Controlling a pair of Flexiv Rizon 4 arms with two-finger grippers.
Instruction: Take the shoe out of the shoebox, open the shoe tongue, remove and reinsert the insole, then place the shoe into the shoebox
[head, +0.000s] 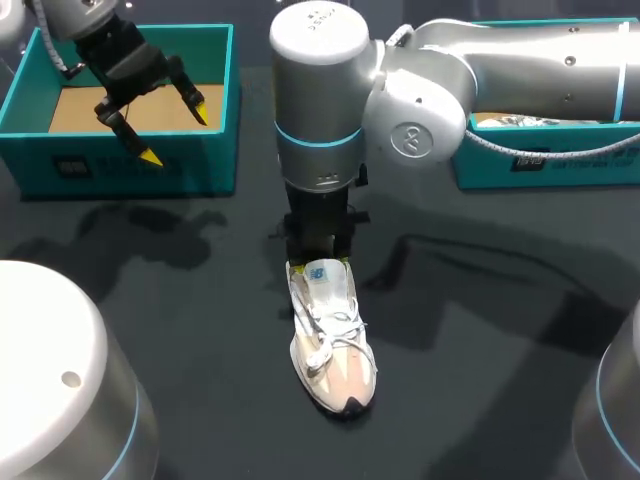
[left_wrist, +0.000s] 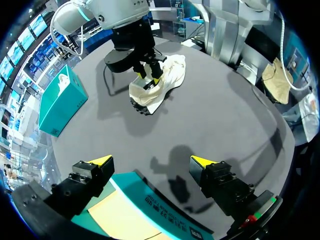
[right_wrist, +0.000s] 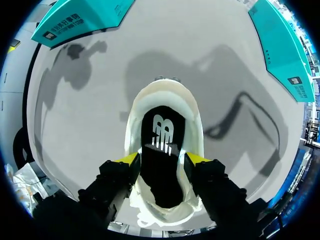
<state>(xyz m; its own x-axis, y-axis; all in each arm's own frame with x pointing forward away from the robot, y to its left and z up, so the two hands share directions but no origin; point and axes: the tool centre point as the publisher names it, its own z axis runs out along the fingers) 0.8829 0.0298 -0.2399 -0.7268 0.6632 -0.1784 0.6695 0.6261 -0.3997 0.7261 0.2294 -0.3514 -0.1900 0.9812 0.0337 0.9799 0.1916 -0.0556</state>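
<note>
Shoe (head: 335, 350) stands toe toward me, heel away (long axis near-to-far), right pincer (right_wrist: 162, 160) opening at its collar, left pincer (left_wrist: 151, 161) spread.

We see a dark, matte table (head: 200, 340) filling most of the frame, its surface crossed by soft shadows at the middle left and to the right of centre. At the upper right of the frame a teal box (head: 600, 172) stands on it, cut off by the edge, its long side bearing a dark printed label. Something white (head: 520, 122) lies inside, too hidden for us to identify.
</note>
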